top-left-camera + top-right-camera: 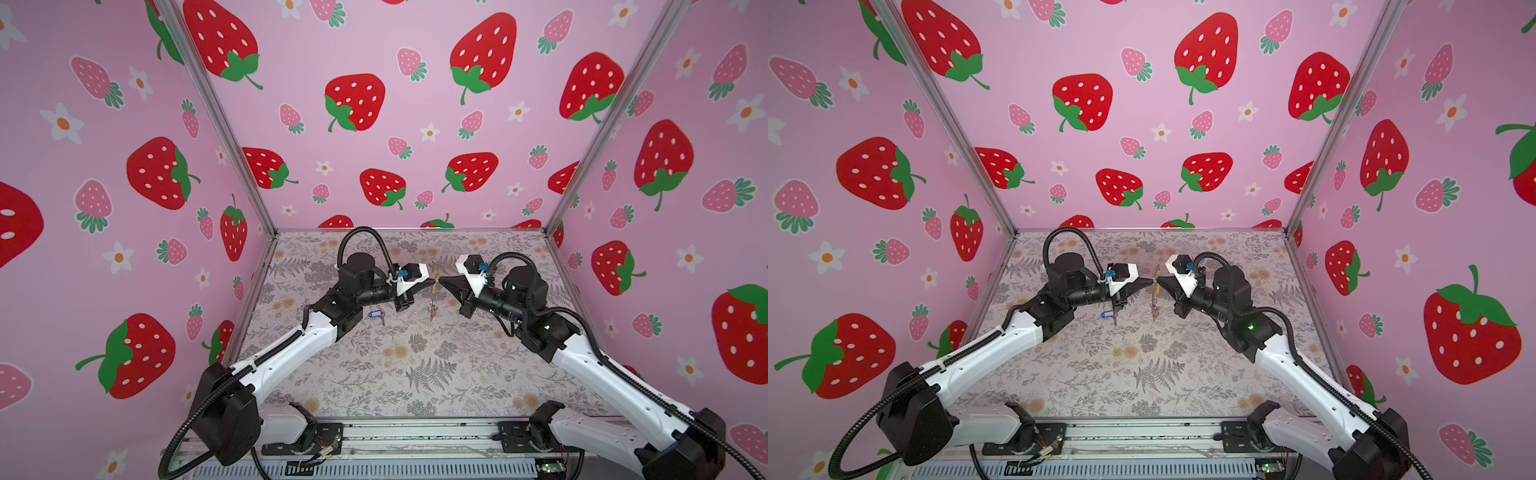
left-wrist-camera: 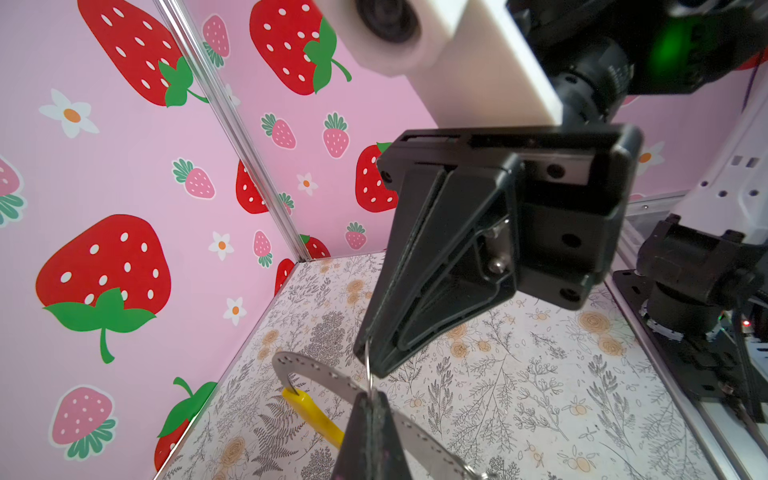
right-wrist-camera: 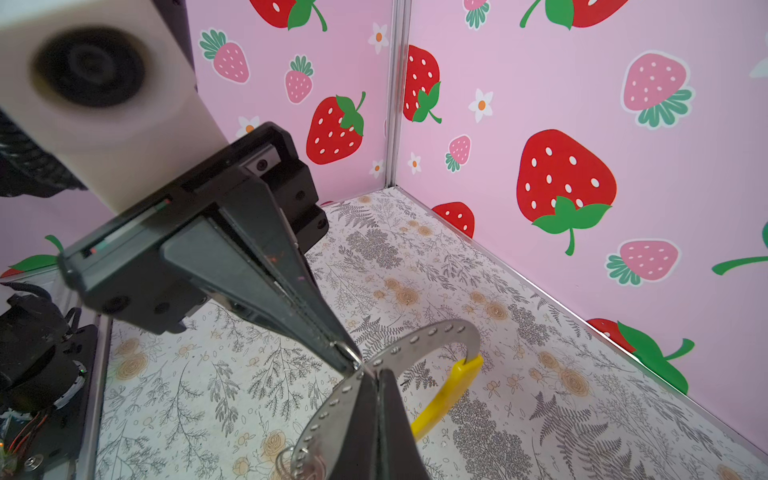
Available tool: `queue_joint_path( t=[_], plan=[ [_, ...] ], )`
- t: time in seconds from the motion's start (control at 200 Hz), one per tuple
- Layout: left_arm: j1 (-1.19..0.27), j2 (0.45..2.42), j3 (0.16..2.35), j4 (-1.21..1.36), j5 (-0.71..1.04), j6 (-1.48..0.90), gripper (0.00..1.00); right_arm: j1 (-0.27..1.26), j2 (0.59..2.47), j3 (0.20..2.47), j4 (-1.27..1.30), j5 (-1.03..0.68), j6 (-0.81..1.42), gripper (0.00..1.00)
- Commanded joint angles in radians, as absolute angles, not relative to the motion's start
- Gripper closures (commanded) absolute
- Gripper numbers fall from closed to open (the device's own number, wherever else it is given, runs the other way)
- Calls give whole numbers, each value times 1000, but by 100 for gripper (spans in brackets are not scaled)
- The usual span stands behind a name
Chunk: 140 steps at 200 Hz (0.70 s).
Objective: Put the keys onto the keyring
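Over the floral table, the left gripper and right gripper meet tip to tip at the keyring. Each is pinched tight on its grey band, so the hoop hangs upright in the air between them, yellow section below the grip. The red-tagged key dangles at the keyring's lower end and looks threaded on, though I can't be sure. The blue-tagged key lies on the table, well apart from the keyring on the left arm's side, so I'd say half the job is left.
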<state>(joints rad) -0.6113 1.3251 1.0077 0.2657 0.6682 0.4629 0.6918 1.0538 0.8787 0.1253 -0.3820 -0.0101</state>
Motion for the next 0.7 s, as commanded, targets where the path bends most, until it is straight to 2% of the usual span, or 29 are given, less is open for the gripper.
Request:
queue_joint_path(
  t=[0.0, 0.355, 0.67, 0.695],
  plan=[
    [-639, 1336, 1055, 240, 727, 494, 100, 689, 1060, 873, 214, -366, 15, 99],
    [-655, 1345, 1064, 236, 719, 513, 100, 690, 1064, 874, 216, -270, 60, 100],
    [-655, 1345, 1063, 253, 686, 491, 100, 691, 1042, 850, 235, -329, 9, 100],
    [-656, 1348, 1064, 253, 675, 487, 96, 691, 1039, 847, 237, -335, 1, 100]
  ],
)
